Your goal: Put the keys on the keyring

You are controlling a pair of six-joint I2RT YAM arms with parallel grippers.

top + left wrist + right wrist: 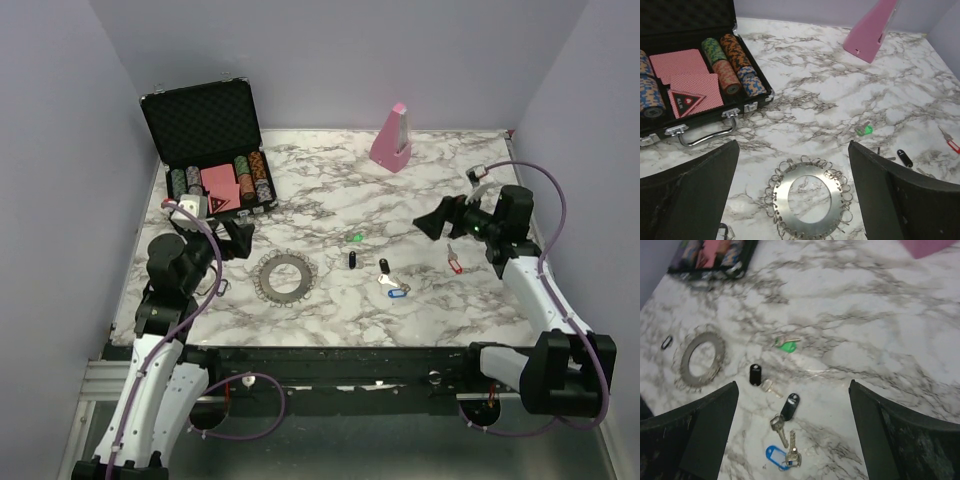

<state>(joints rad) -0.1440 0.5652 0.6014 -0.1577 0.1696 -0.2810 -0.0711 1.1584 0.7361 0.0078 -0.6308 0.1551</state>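
There are five keys: one green key (356,237), two black keys (352,260), one blue key (397,291) and one red key (455,263). There is one keyring (282,274), one pink block (391,137) and one case (200,115). In it I count two card decks (679,64); the chips (715,50) are too many to count.
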